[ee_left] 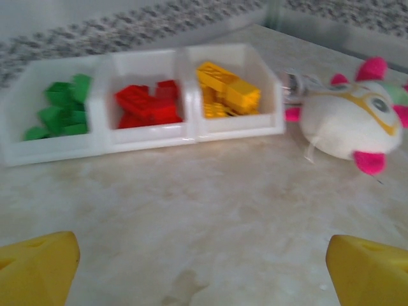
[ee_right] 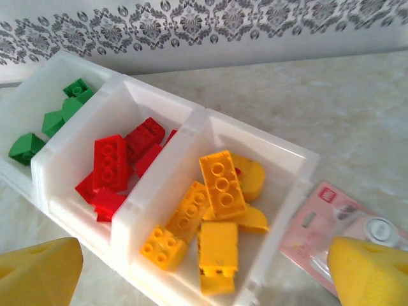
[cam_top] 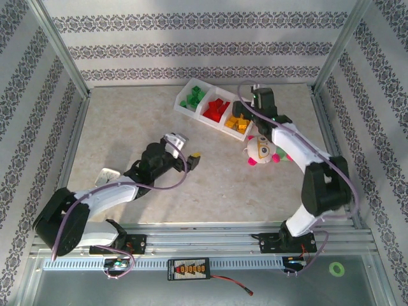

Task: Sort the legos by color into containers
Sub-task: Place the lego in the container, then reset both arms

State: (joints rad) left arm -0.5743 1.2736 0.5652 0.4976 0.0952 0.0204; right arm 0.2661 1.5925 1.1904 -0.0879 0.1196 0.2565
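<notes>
Your left gripper (ee_left: 204,274) is hanging with its fingers wide apart and empty. The tray (ee_left: 146,143) is sitting well ahead of it, with green legos (ee_left: 60,105) ahead-left, red legos (ee_left: 150,105) just left of centre, yellow legos (ee_left: 226,92) straight ahead and a plush (ee_left: 347,124) ahead-right. Your right gripper (ee_right: 204,274) is hovering over the yellow compartment, fingers spread and empty, with a packet (ee_right: 331,223) lying by its right finger.
</notes>
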